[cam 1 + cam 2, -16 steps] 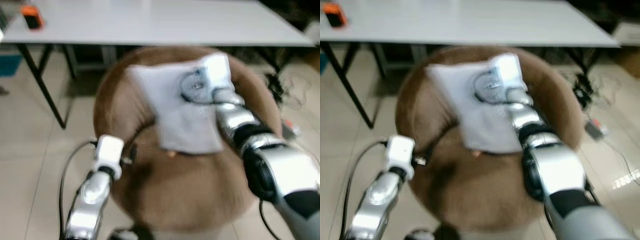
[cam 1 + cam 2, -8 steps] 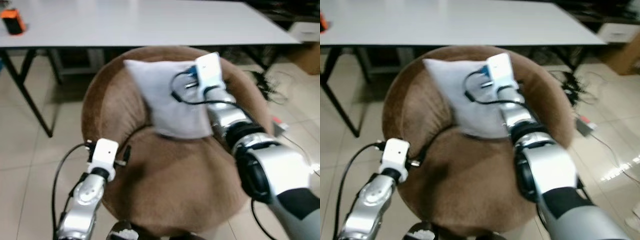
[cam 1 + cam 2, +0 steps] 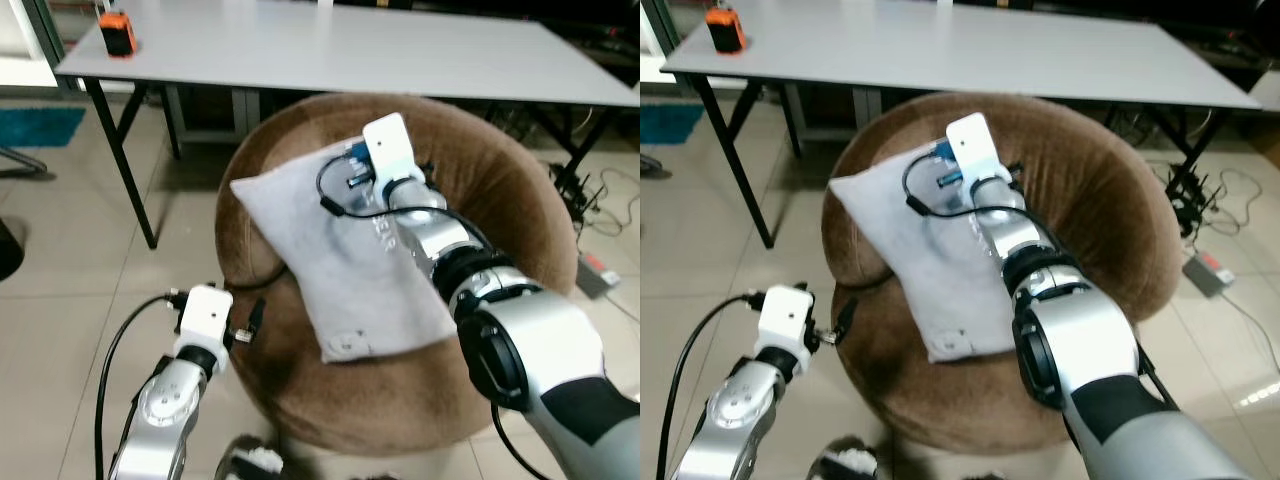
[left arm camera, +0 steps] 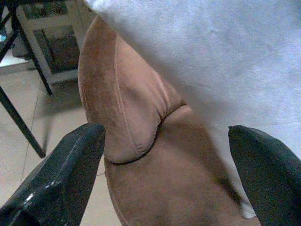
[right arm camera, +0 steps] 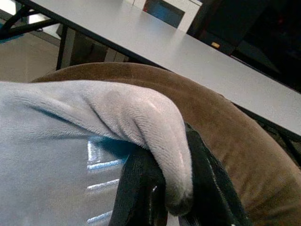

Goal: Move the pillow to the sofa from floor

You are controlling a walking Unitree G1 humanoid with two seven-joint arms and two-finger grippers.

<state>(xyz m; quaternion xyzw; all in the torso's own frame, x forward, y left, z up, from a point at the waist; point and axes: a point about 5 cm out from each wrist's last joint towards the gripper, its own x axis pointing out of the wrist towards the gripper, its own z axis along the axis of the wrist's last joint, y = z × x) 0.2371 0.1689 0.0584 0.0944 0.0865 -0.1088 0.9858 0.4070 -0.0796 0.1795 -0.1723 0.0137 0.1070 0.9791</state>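
A light grey pillow (image 3: 340, 270) lies slanted on the round brown sofa chair (image 3: 500, 200), its upper end against the backrest and its lower corner out over the seat. My right gripper (image 5: 171, 197) is shut on a fold of the pillow's upper edge, close to the backrest; the white wrist camera (image 3: 385, 150) covers the fingers in the eye views. My left gripper (image 4: 164, 174) stands open beside the sofa's left armrest (image 4: 122, 108), with nothing between its fingers, and its wrist (image 3: 205, 315) is low at the sofa's left front.
A long white table (image 3: 400, 50) stands right behind the sofa, with an orange object (image 3: 118, 33) on its left end and a black leg (image 3: 120, 165) left of the sofa. Cables (image 3: 590, 190) and a power strip (image 3: 592, 272) lie on the tiled floor at right. A blue rug (image 3: 35, 125) is far left.
The camera has shifted and sharpened. The pillow has come down from leaning on the backrest to lying longer across the seat, the right gripper still shut on it. The left arm stays beside the armrest.
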